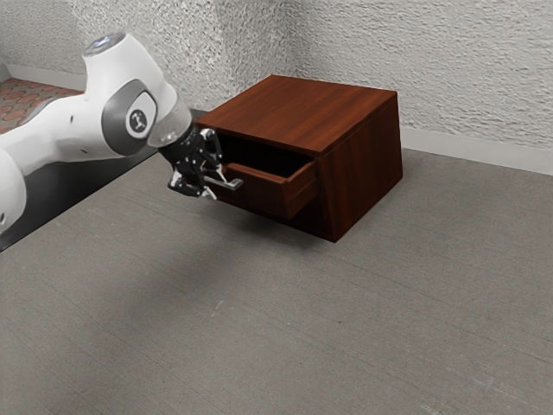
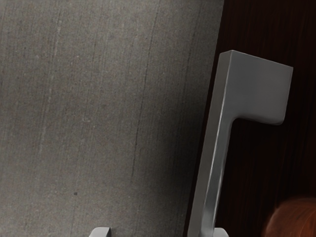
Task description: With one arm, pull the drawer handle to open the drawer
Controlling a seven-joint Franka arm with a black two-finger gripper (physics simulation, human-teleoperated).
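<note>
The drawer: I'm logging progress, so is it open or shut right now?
Partly open. The drawer stands out from the cabinet, leaving a dark gap behind its front, with the gripper at its handle.

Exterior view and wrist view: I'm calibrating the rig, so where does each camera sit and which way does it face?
Exterior view: sits beside and above the arm, looking down at the wooden cabinet; the white arm and tool come in from the exterior view's left.
Wrist view: rides on the hand, facing the grey handle, the dark drawer front and the grey surface; two pale fingertips peek in.
Shared: the handle and the drawer front.
</note>
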